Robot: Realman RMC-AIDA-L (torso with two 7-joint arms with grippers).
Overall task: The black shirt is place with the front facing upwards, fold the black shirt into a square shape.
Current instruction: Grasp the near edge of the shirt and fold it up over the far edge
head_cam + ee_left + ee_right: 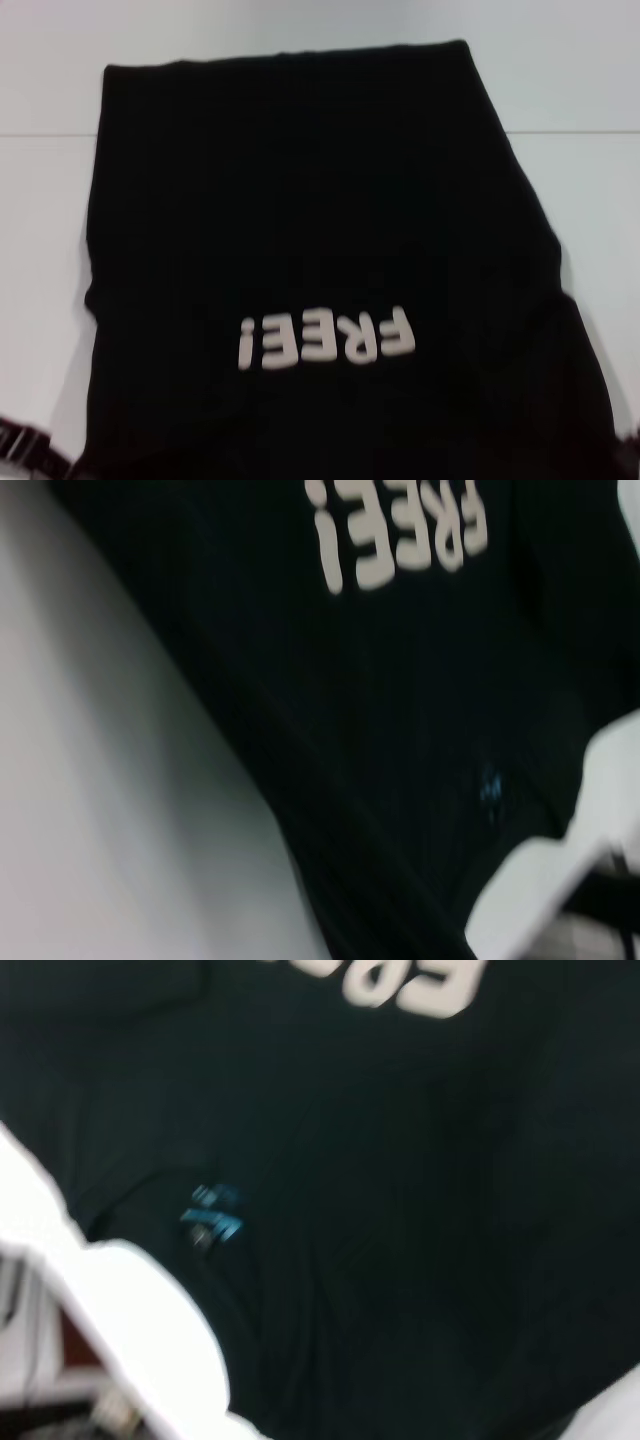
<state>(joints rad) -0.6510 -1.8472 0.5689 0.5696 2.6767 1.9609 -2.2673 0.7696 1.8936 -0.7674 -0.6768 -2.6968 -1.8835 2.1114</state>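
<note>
A: Head view, count? 
B: One black shirt [320, 220] is spread on the white counter [560, 70], one "FREE!" print [327, 340] upward. 
A: Wrist views? 
B: One blue neck label [212, 1215] each; claw state cannot be told.

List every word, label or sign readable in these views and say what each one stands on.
"FREE!" in white block letters on the front of the black shirt, upside down in the head view, also seen in the left wrist view and partly in the right wrist view.
Small blue neck label on the shirt near the collar: too blurred to read, in both wrist views.
No other text shows on the white table.
</note>
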